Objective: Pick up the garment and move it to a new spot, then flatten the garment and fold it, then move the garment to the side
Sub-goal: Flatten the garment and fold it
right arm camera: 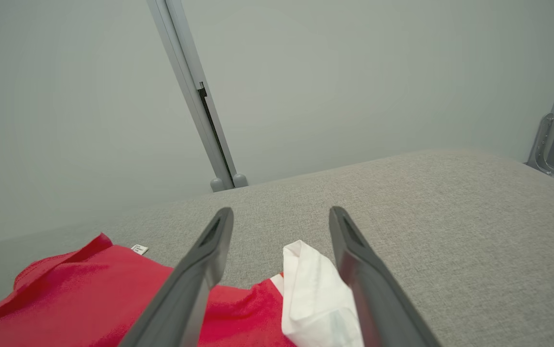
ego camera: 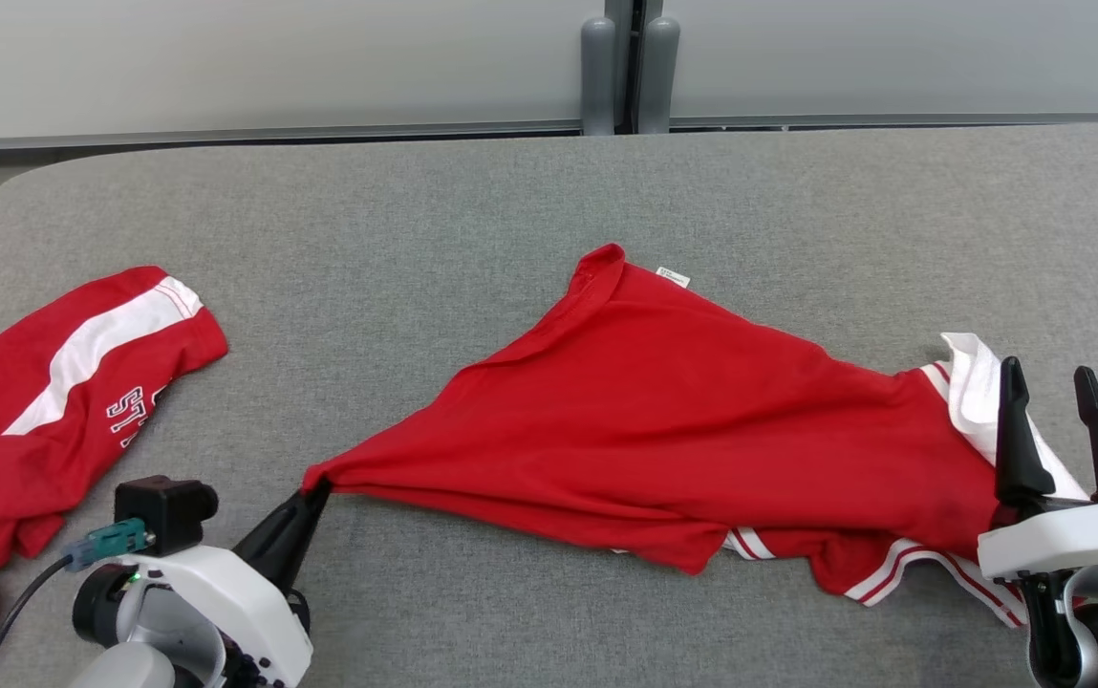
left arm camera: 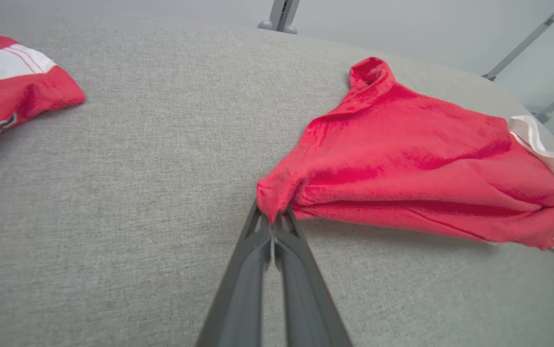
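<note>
A rumpled red T-shirt lies across the middle of the grey padded table, one corner pinched between the tightly closed fingers of the left gripper. Toward the table's right side, the right gripper stands spread wide and empty over the shirt's white-trimmed end. Another red jersey lies at the table's left edge.
</note>
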{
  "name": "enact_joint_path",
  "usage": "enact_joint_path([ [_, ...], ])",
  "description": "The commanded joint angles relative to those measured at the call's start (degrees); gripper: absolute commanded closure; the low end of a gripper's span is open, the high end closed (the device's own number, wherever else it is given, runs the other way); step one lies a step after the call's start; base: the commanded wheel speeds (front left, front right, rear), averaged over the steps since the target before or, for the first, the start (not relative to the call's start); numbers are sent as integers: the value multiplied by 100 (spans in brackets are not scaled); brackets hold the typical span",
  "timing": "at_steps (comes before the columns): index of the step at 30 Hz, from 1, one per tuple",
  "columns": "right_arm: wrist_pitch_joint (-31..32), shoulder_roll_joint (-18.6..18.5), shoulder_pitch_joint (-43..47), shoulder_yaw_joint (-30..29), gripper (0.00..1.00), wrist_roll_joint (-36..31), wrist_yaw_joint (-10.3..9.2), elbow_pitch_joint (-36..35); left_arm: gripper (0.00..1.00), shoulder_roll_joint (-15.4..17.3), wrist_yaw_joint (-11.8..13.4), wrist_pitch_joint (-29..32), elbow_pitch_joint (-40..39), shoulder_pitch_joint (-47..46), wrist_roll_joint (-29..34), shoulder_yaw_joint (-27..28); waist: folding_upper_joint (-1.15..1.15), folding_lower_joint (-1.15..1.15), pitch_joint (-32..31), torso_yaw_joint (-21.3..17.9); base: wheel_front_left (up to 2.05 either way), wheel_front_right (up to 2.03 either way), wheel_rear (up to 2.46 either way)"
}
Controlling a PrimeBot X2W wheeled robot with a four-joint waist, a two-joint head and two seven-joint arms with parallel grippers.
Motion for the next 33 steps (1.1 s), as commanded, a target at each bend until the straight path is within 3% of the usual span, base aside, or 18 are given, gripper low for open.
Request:
enact_joint_path([
  [1, -6, -57, 40, -27, 0, -36, 11, -20, 100, 62, 83, -114, 8, 62, -3, 95, 0, 0, 29, 47, 0, 0, 0],
  [2, 21, -73, 53, -34, 0, -40, 11, -3, 100, 54, 231, -388, 73, 194, 84, 192, 0, 0, 73, 91, 0, 0, 0],
  [4, 21, -72, 54, -26, 0, -44, 11, 4, 100, 19, 258, -466, 108, 208, 103, 206, 0, 0, 83, 99, 0, 0, 0],
  [5, 31, -67, 53, -17, 0, -45, 11, 13, 70, 4, 284, -510, 158, 211, 129, 202, 0, 0, 90, 100, 0, 0, 0],
  [6, 37, -62, 44, 2, 0, -46, 11, 24, 0, -18, 309, -503, 224, 220, 139, 178, 0, 0, 95, 95, 0, 0, 0],
  [10, 39, -38, 4, 72, 0, -26, 11, 67, 0, -56, 401, -642, 284, 231, 240, 168, 0, 0, 75, 22, 0, 0, 0],
  [17, 33, -72, 124, 54, 0, 34, 11, 164, 0, -90, 1068, -1588, -269, 500, 655, 581, 0, 0, -136, -139, 0, 0, 0],
  [21, 70, -87, 180, 83, 0, 36, 11, 190, 0, -208, 1290, -1753, -699, 711, 920, 775, 0, 0, -221, -154, 0, 0, 0],
  [33, 618, -177, 222, 241, 0, -201, 11, 458, 0, -458, 1265, -1803, -1026, 916, 1278, 836, 0, 0, -268, -53, 0, 0, 0],
])
